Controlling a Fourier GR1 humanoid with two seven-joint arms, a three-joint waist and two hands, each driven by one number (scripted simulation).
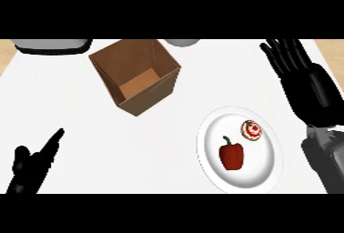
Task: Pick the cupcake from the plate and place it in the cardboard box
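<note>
The cupcake (252,130) sits on the plate (209,150) near the bench's right edge, beside a red pepper (232,156); the right hand (302,77), fingers spread and holding nothing, hovers nearer, beyond it; the left hand (30,166) rests open far left; the cardboard box (138,75) stands open upper-left.
</note>
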